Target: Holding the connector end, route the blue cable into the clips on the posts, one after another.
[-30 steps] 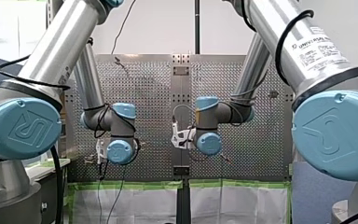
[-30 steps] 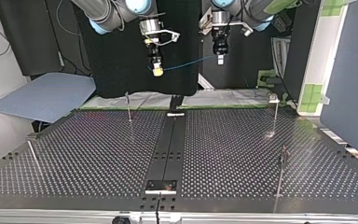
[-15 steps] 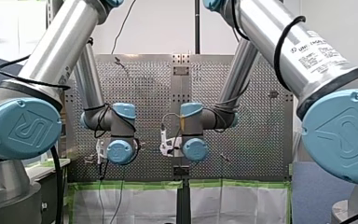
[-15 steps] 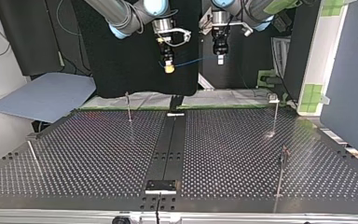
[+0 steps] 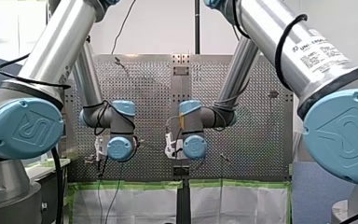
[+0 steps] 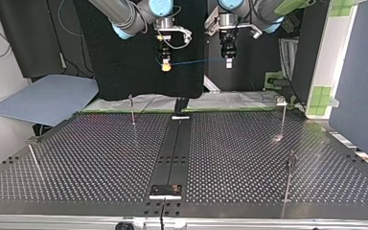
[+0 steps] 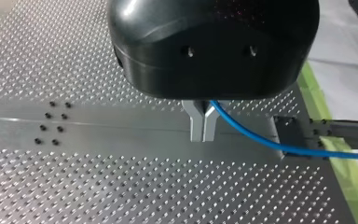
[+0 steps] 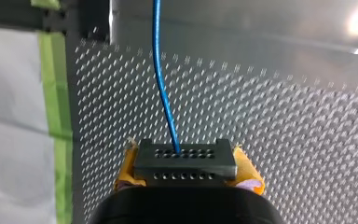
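Black perforated table [image 6: 91,158], matte and evenly dotted with small holes, with a smooth metal strip [image 6: 175,143] down its middle; from our wrist cameras the same plate reads silvery and glinting. Green tape [image 8: 53,84] edges it, with pale sheeting beyond. Four thin metal posts stand well apart on the table in the top view: a far-left post [image 6: 132,110], a far-right post [image 6: 283,117], a near-right post [image 6: 289,179], and a near-left post [image 6: 33,160] that looks tilted. Their clips are too small for us to make out. Both arms hang high over the table's far edge. Our right gripper [image 6: 165,64], at the top view's left, has its jaws closed down on the connector [image 8: 186,158]. This is a flat black block with two rows of small round holes, and the yellow pads [image 8: 247,172] press on its two ends. The blue cable [image 6: 196,61], thin, round and glossy, leaves the block's face and runs as a nearly level line across to our left gripper [image 6: 228,60]. There the slim metal fingers [image 7: 196,123] are pinched together with almost no gap, the cable caught between them near their roots. It then curves away beside the gripper, above the strip. The cable hangs in the air, well apart from every post.
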`<state>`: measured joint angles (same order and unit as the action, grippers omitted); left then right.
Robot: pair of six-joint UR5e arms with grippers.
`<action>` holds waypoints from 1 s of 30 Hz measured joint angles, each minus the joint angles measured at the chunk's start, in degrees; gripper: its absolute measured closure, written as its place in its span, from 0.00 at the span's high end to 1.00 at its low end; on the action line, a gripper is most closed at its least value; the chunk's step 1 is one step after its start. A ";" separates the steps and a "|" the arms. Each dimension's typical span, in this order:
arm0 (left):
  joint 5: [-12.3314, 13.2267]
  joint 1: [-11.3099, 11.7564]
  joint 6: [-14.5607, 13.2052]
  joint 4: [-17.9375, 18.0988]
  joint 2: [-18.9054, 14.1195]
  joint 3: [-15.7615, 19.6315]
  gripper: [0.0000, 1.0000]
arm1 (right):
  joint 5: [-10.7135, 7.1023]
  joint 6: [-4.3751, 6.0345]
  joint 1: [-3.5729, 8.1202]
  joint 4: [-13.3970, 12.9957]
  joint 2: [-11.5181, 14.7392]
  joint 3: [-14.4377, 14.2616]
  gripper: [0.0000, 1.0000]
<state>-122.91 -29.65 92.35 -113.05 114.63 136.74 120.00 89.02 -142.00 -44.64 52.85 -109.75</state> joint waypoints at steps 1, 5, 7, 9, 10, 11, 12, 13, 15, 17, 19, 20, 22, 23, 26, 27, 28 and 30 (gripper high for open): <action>0.13 0.09 0.22 -0.40 -0.39 -0.03 0.00 | 0.42 0.37 -0.01 0.30 0.37 -0.26 0.00; 1.38 0.48 1.72 -2.19 -2.17 -0.06 0.00 | 1.89 2.24 0.21 1.73 2.23 -0.82 0.00; 2.19 0.74 2.79 -3.26 -3.27 -0.07 0.00 | 1.73 3.09 0.50 2.17 3.09 -0.86 0.00; 2.60 0.99 3.94 -4.45 -4.44 -0.08 0.00 | 1.04 4.04 0.98 2.47 4.15 -0.79 0.00; 2.70 1.10 4.43 -4.92 -4.93 -0.08 0.00 | 0.69 4.32 1.20 2.57 4.58 -0.72 0.00; 2.76 1.24 4.91 -5.42 -5.41 -0.09 0.00 | 0.19 4.57 1.48 2.76 5.16 -0.54 0.00; 2.79 1.42 5.49 -6.02 -6.00 -0.09 0.00 | -0.23 4.71 1.69 2.96 5.60 -0.32 0.00; 2.79 1.58 5.92 -6.43 -6.43 -0.09 0.00 | -0.66 4.83 1.88 3.23 6.05 -0.04 0.00; 2.77 1.98 7.01 -7.54 -7.51 -0.09 0.00 | -1.66 5.04 2.28 4.04 7.08 0.78 0.00; 2.72 2.34 8.03 -8.53 -8.53 -0.09 0.00 | -2.50 5.14 2.57 4.79 7.93 1.55 0.00; 2.51 2.75 9.14 -9.78 -9.77 -0.09 0.00 | -3.48 5.25 2.91 5.75 8.92 2.51 0.00; 2.31 2.93 9.47 -10.27 -10.27 -0.09 0.00 | -4.06 5.40 3.09 6.31 9.49 3.07 0.00; 1.79 3.38 9.88 -11.39 -11.37 -0.09 0.00 | -4.92 5.79 3.36 7.15 10.36 3.93 0.00; 1.61 3.58 9.96 -11.81 -11.81 -0.09 0.00 | -5.47 6.09 3.52 7.71 10.91 4.47 0.00; 1.32 4.34 10.02 -13.21 -13.18 -0.10 0.00 | -6.83 6.64 3.85 8.85 12.27 5.83 0.00; 1.34 4.69 10.03 -13.73 -13.73 -0.14 0.00 | -7.23 6.74 3.97 9.10 12.67 6.24 0.00; 1.41 4.98 10.03 -14.13 -14.14 -0.18 0.00 | -7.64 6.82 4.09 9.31 13.08 6.64 0.00; 1.84 5.69 10.06 -15.03 -15.01 -0.23 0.00 | -8.63 6.95 4.37 9.72 14.07 7.60 0.00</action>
<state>-121.08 -23.95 102.41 -128.08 99.62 136.51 111.37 95.96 -137.63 -34.92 66.92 -102.14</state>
